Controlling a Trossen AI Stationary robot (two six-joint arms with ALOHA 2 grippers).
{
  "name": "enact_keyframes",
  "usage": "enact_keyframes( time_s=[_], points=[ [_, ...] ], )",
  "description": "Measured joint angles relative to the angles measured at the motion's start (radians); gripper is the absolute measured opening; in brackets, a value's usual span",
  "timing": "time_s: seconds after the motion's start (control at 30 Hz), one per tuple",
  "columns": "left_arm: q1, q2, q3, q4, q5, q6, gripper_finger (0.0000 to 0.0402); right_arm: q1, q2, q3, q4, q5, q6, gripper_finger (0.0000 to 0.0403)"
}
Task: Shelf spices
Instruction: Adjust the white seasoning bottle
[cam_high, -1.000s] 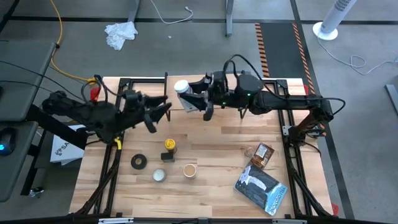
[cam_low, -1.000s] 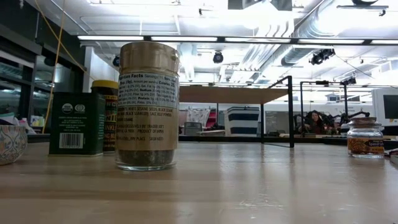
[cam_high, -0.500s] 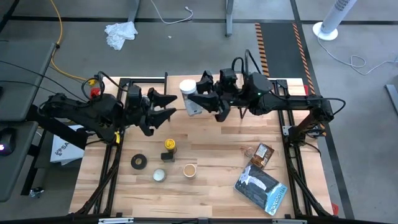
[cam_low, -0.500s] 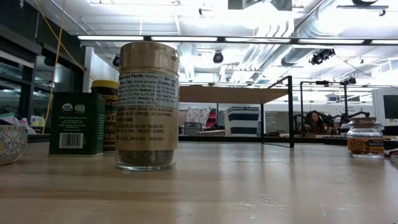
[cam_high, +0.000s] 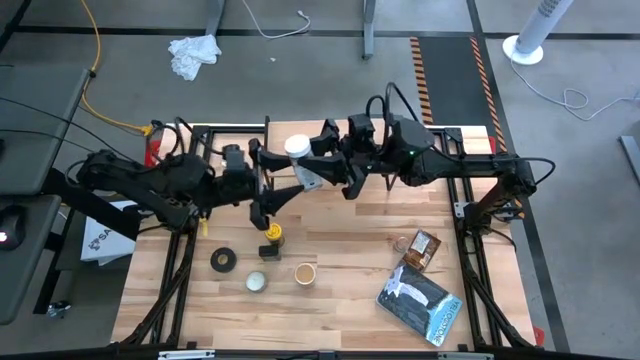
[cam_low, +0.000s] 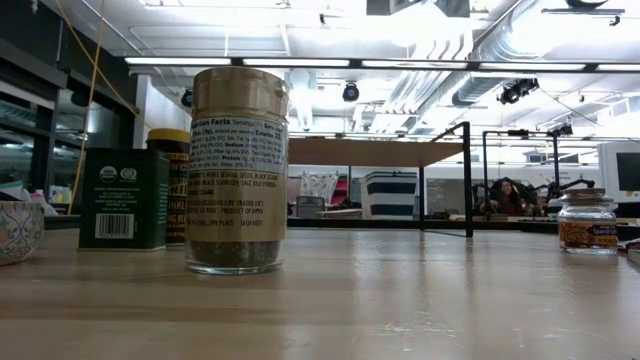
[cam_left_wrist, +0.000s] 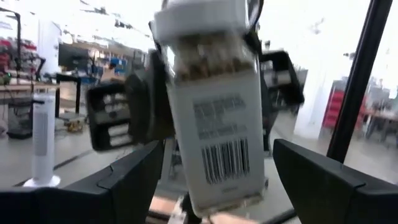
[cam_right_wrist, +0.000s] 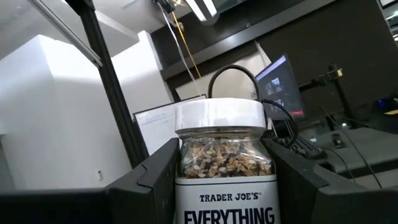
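Above the table's far middle, my right gripper (cam_high: 322, 166) is shut on a white-capped spice bottle (cam_high: 306, 168), whose barcode label (cam_left_wrist: 224, 146) faces the left wrist view. My left gripper (cam_high: 272, 192) is open and reaches in from the left. Its two fingers (cam_left_wrist: 134, 180) stand on either side of the bottle's lower end without touching it. On the table stand a yellow-lidded jar (cam_high: 272, 234) and a tan-lidded jar (cam_low: 237, 170). A small jar (cam_high: 402, 243) and a brown packet (cam_high: 424, 248) are at the right. The shelf (cam_low: 365, 152) stands at the back. My right gripper pinches the bottle's clear upper body (cam_right_wrist: 188, 167), just under the white cap (cam_right_wrist: 221, 115), between its two fingers (cam_right_wrist: 289, 177). They come from the table's right, about level, and lie across the bottle. The bottle is lifted clear, cap up and a little tilted.
A black tape roll (cam_high: 223, 260) and a silvery tin (cam_high: 257, 282) lie near the front left. A blue and white packet (cam_high: 418, 302) lies at the front right. In the low view a green tin (cam_low: 123, 198) and a bowl (cam_low: 14, 230) stand at the left.
My left gripper has moved toward the table's right, up to the bottle, and has rolled about its own axis, so its fingers now flank the bottle's lower end. My right gripper has turned a little with the bottle and stays shut on it.
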Motion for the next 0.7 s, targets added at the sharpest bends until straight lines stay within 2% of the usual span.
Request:
enact_keyframes(
  time_s=[0.47, 0.57, 0.7],
  points=[
    [0.032, 0.069, 0.054, 0.008, 0.016, -0.019, 0.0299, 0.026, 0.0, 0.0, -0.008, -0.008, -0.038, 0.0183],
    [0.032, 0.071, 0.053, 0.037, 0.0, -0.019, 0.027, 0.025, 0.0, 0.0, -0.013, -0.004, -0.044, 0.0183],
    [0.031, 0.071, 0.054, 0.044, -0.017, -0.029, 0.0189, 0.024, 0.0, 0.0, -0.018, 0.005, -0.074, 0.0183]
  ],
)
